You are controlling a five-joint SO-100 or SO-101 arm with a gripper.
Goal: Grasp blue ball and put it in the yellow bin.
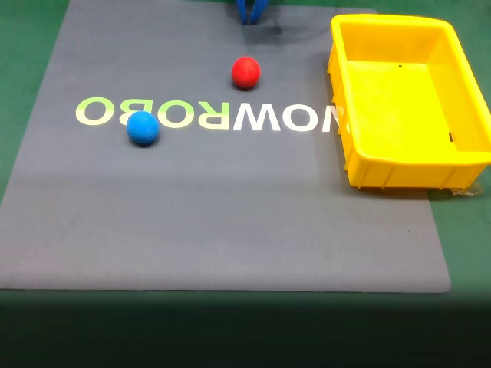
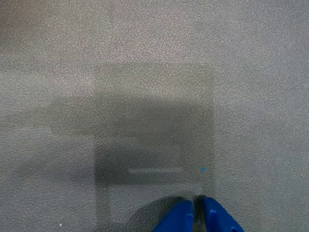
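Item: blue ball [image 1: 143, 128]. Small matte sphere, resting on the grey mat [image 1: 230, 230] just below the pale "ROBO" lettering [image 1: 207, 115], toward the left of the fixed view. It stands free, touching nothing but the mat. Judged light and easy to lift; the matte skin should give the pads fair grip, though whether it is foam-soft or hard cannot be told. A sphere rolls at a nudge, so the hold wants to fall across its widest part, one finger on each side, coming down from above.

Item: red ball [image 1: 245, 72]. Same size, nearer the top of the fixed view, well apart from the blue one. Not wanted — it lies closer to the gripper's end of the mat and could be bumped on the way.

Item: yellow bin [image 1: 460, 77]. Large open tub at the right of the fixed view, sitting partly on the mat; nothing is seen inside it.

Item: gripper [image 2: 197, 205]. Blue fingers pressed nearly together, only a thin slit between the tips, pinching nothing. In the wrist view they hang over bare mat; in the fixed view they show at the top edge [image 1: 251, 17].

Relation: the blue ball lies well apart from the gripper — lower and to the left in the fixed view, past the red ball. The jaws must spread before any grasp.
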